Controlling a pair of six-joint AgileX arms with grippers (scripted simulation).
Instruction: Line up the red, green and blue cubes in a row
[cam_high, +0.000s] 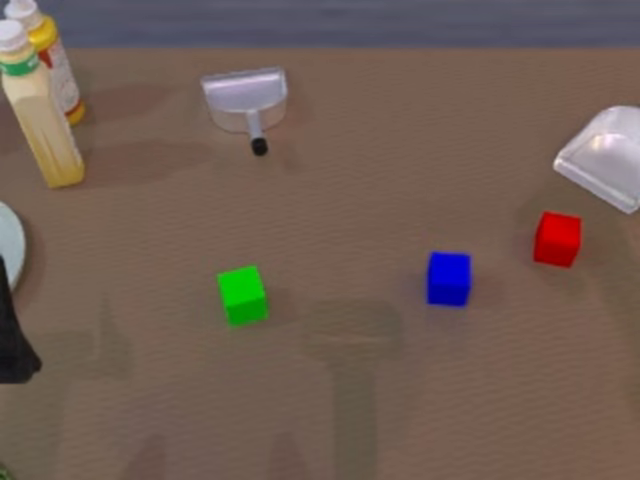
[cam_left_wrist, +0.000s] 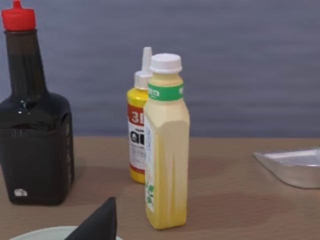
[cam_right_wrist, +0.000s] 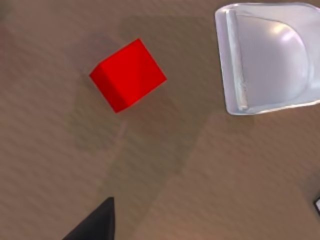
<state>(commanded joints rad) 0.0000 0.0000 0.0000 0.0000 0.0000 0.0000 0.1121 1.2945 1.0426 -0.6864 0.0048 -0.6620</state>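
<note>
Nothing lined up: green cube (cam_high: 242, 295), blue cube (cam_high: 449, 278), red cube (cam_high: 557, 239) sit scattered; can't tell either tool's opening.

A pale yellow sauce bottle (cam_left_wrist: 167, 150) with a white cap and green neck band stands upright on the brown table (cam_left_wrist: 230, 200), nearest the camera. Just behind it, partly hidden, stands a bright yellow squeeze bottle (cam_left_wrist: 136, 131) with a white nozzle and a red-and-white label (its lettering only partly readable). Well apart from the pair stands a dark, square-shouldered bottle (cam_left_wrist: 35, 135) with a red cap. A shallow silvery tray-like object (cam_left_wrist: 295, 166) lies on the table at one edge of the frame. A dark pointed fingertip (cam_left_wrist: 99, 224) shows above a pale plate's rim (cam_left_wrist: 40, 234). A grey wall fills the background.
</note>
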